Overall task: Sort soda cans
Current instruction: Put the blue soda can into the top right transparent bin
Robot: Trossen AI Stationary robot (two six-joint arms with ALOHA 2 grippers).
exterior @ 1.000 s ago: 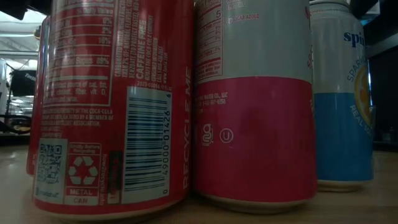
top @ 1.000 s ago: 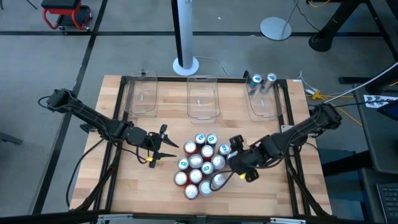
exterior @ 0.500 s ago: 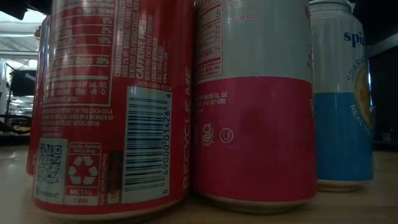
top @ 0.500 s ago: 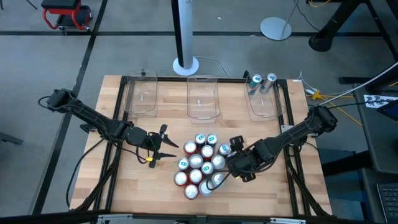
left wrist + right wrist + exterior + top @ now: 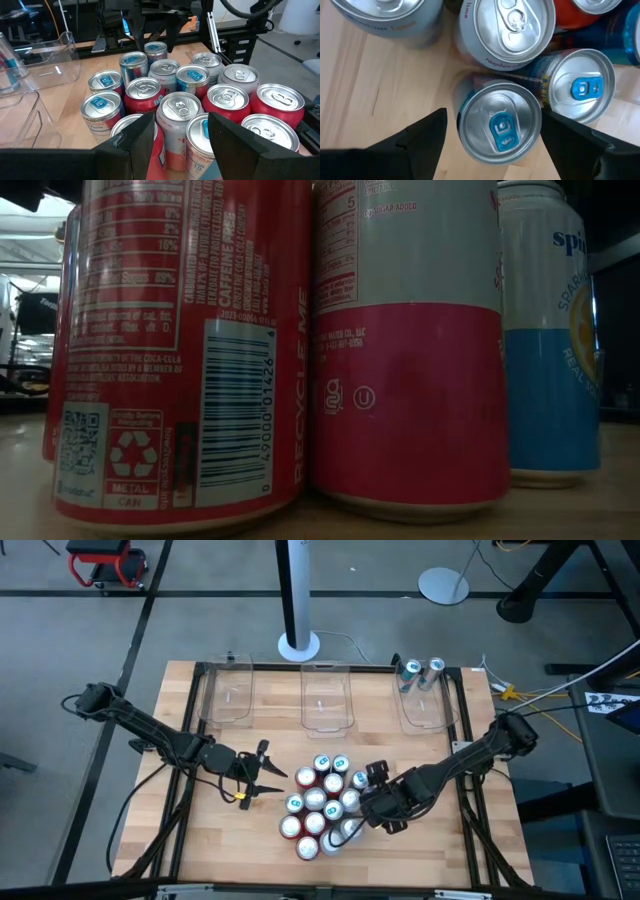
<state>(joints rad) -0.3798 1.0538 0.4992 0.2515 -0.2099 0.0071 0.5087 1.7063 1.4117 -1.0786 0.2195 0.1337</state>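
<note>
The soda cans (image 5: 179, 107) are metal, with brushed silver tops and glossy printed bodies in red, pink-and-grey, and blue. The table (image 5: 240, 840) at lower centre of the high view is pale wood planking, smooth and matt. Three bins (image 5: 326, 700) near its top edge look like clear glossy plastic. The gripper fingers (image 5: 422, 137) seem matt black, probably plastic.

On the red can (image 5: 180, 350) in the low view, "RECYCLE ME" is being shown running up the side beside a barcode numbered "49000 01426", with "METAL CAN" under a recycling sign and "CAFFEINE FREE" above. On the blue-and-white can (image 5: 550, 330), the letters "Spi" and "SPAR" are being displayed, cut off at the edge. In the right wrist view, "raspberry" and "lime" are being shown on a silver-topped can (image 5: 507, 30).
</note>
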